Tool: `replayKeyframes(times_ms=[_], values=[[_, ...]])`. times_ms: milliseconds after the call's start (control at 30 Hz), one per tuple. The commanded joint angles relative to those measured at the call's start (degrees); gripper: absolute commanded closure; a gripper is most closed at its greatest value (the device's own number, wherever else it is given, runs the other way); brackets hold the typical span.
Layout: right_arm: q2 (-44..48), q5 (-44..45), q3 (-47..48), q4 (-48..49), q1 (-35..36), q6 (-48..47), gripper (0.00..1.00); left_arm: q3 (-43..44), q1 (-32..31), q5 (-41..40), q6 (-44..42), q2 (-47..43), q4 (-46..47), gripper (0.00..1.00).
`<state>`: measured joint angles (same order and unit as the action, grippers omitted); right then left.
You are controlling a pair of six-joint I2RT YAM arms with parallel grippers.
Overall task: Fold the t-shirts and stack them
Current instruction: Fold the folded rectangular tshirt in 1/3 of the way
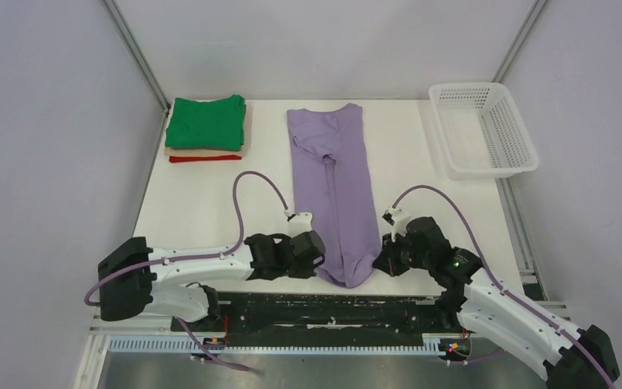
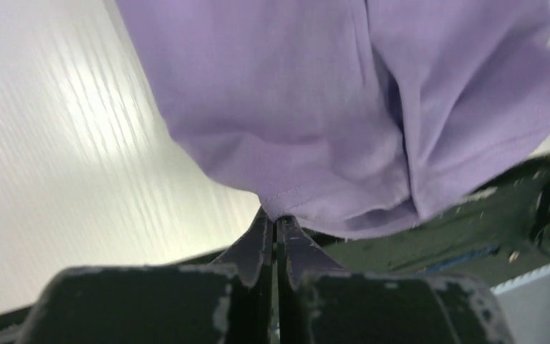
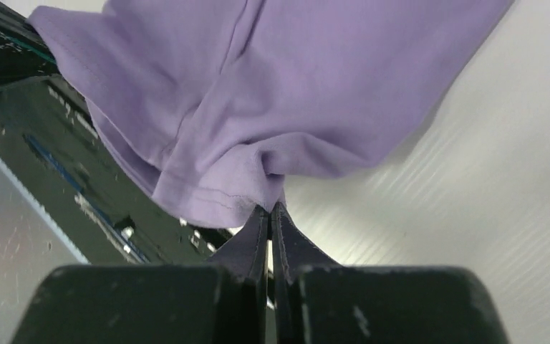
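Now the purple t-shirt [image 1: 332,186] lies in the middle of the white table [image 1: 202,211]. It is a soft, light purple with no print on it. It is folded into one long, thin strip that runs from the far side of the table to the near edge. Its sides are tucked in, and a sleeve fold shows near the far end. There are some soft wrinkles down the middle. The near end gets narrow and bunches up, because both hands pinch it there.

The left gripper [image 2: 276,218] is closed tight on the left corner of the near hem. You can see the stitched edge of the cloth right at its black tips. The right gripper [image 3: 271,209] is closed tight on the right corner in the same way, with a small puff of cloth above its tips.

At the far left of the table is a neat pile of folded shirts. The green t-shirt [image 1: 206,121] is on top, the tan t-shirt [image 1: 202,151] is under it, and the red t-shirt [image 1: 204,158] is at the bottom. A white basket [image 1: 510,134] sits at the far right, well apart from the purple shirt.
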<state>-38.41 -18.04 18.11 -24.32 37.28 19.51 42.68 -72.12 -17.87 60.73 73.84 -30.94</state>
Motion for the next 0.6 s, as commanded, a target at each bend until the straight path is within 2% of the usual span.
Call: replayKeyframes(times_ms=[0, 133, 300, 567], values=[[-3.32, 8.81, 5.80, 9.18, 0.26, 0.03, 1.00, 1.60, 6.69, -0.68, -7.70, -1.76, 8.79, 0.98], [-8.66, 14.19, 9.77, 13.32, 0.19, -0.31, 1.00, 2.57, 13.14, 3.23, -10.85, 0.11, 12.00, 0.98], [-17.14, 21.57, 15.51, 17.32, -0.51, -0.09, 1.00, 5.83, 19.57, 2.90, -15.47, 1.13, 13.06, 0.98], [-29.97, 21.42, 23.70, 22.26, -5.48, -0.39, 1.00, 13.19, 29.15, 4.24, -21.82, 8.84, 14.34, 0.98]])
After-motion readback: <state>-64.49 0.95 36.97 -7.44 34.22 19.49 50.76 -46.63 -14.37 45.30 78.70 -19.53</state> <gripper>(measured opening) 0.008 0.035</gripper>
